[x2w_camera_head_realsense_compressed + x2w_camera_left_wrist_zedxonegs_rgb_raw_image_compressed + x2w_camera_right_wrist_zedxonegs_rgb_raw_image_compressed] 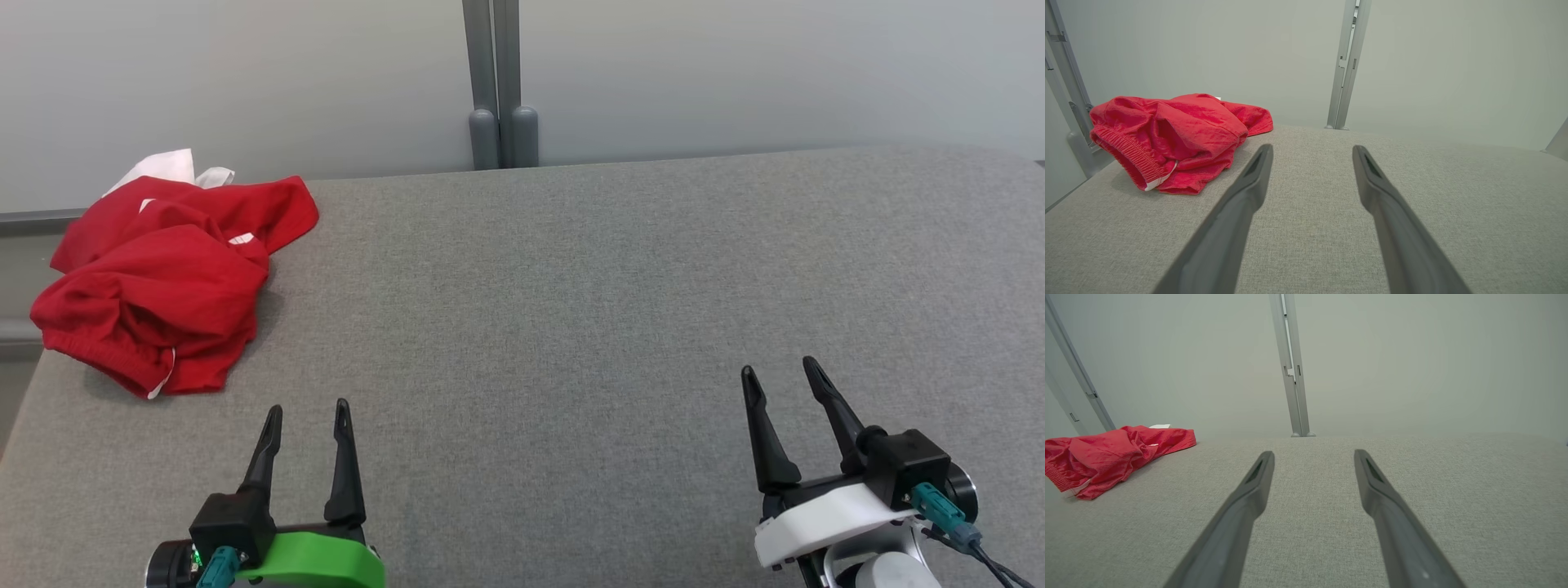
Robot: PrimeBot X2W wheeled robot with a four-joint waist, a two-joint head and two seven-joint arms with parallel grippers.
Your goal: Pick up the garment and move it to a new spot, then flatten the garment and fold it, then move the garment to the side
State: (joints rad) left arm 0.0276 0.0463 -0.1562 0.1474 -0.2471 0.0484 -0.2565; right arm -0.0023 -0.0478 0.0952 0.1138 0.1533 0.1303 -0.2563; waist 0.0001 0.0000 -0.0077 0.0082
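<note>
Loosely crumpled red garment (163, 269) on woven grey tabletop (571, 327); left tool (309, 406) and right tool (779, 366) agape, empty.

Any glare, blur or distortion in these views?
Head view: soft even light, sharp, red garment casts a faint shadow on the grey surface. Left wrist view: posts lean from wide-angle distortion, near fingers soft. Right wrist view: likewise, no glare.

Beneath and ahead of the left gripper (309, 406) and right gripper (778, 365): grey woven tabletop (571, 310). Past the far edge, pale wall panels (735, 73). Far ahead, between both grippers: upright grey post (491, 49) on two rounded feet (503, 139).
</note>
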